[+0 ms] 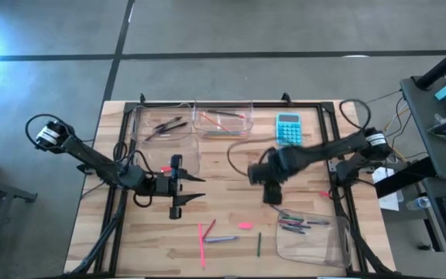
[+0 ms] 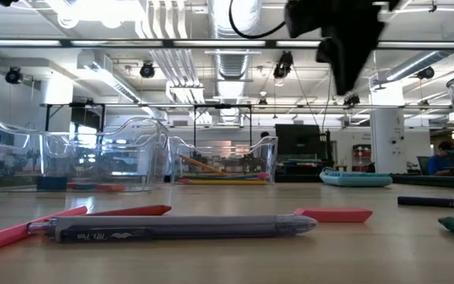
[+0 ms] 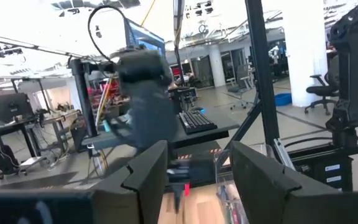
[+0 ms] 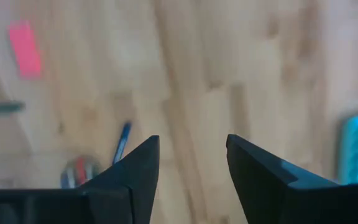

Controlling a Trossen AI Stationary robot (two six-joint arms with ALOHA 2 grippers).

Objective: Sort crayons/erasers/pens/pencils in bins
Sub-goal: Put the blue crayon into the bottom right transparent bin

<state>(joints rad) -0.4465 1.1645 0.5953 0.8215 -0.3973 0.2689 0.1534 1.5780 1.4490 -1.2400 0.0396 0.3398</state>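
Pink eraser [image 1: 245, 225] on table, right pincer [image 1: 273, 195] open above, empty

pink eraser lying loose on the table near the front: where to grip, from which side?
Judging by its pose, take the pink eraser from straight above, jaws across its short width at mid-length. It lies flat with bare wood around it; the open right gripper hovers closest.

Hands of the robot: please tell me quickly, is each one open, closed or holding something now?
Left hand: open, holding nothing, high above the table.
Right hand: open, empty, above bare wood.
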